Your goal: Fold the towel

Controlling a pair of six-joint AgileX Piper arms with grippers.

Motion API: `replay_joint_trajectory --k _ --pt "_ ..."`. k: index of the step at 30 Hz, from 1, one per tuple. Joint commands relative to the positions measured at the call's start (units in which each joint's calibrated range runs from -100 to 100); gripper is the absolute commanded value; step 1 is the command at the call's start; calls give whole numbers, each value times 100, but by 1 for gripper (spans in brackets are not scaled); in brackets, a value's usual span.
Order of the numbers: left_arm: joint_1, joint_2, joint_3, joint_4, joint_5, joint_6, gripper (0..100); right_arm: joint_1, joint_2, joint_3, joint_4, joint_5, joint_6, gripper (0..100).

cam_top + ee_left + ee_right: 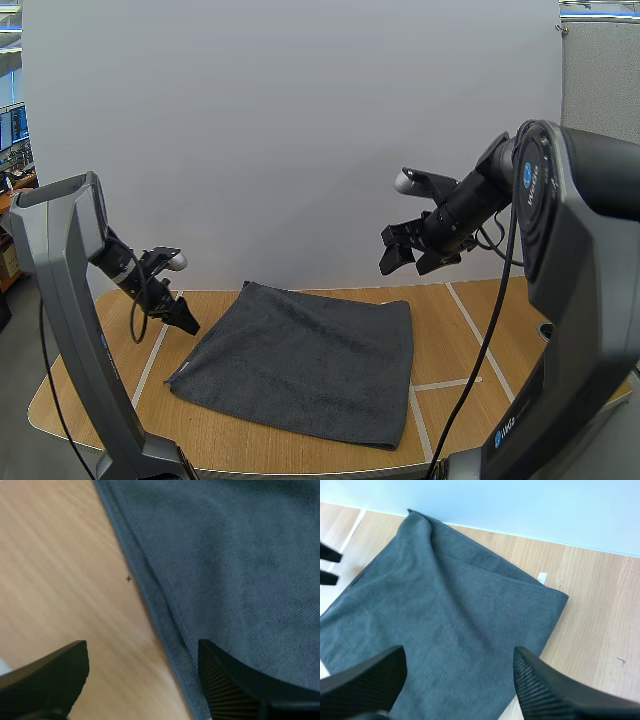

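grey towel point(305, 360) beside left end effector point(183, 318)

No legible text anywhere. Round blue badge point(528, 178) on the right arm point(590, 200): too small to read. White lettering point(506, 434) low on that arm's base: can't make it out. Small white tag point(542, 577) at the towel point(445, 620) edge: no readable print.
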Motion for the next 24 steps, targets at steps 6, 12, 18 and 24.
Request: replay_joint_trajectory --k 6,12,18,24 --pt "-415 34 -40 -100 99 -288 100 -25 -1060 -27 -224 690 37 100" --pt "-448 45 -40 -55 99 -359 100 -25 -1085 -27 -224 726 37 100" --pt "-448 309 -40 109 99 -500 100 -25 -1085 -27 -160 726 37 100" --pt "-448 426 -40 36 99 -500 100 -25 -1085 -27 -144 726 37 100"
